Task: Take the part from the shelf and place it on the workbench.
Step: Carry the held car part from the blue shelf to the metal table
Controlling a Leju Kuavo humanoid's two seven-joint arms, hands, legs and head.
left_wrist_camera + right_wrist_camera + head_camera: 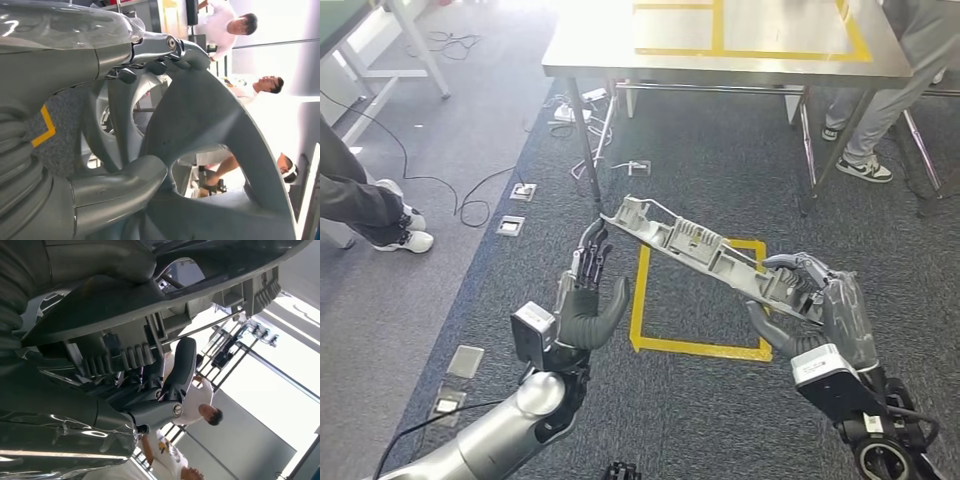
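Part (705,255) mid-frame, tilted; right hand (822,300) clamped on lower end, left hand (588,290) open at upper end; surface (592,55) top of frame.

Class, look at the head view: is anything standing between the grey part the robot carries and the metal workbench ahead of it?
Nothing visible blocks the way. The part is held by the right hand, its far end at the left hand. Between it and the workbench lies carpet with floor sockets and cables. A person stands behind the bench.
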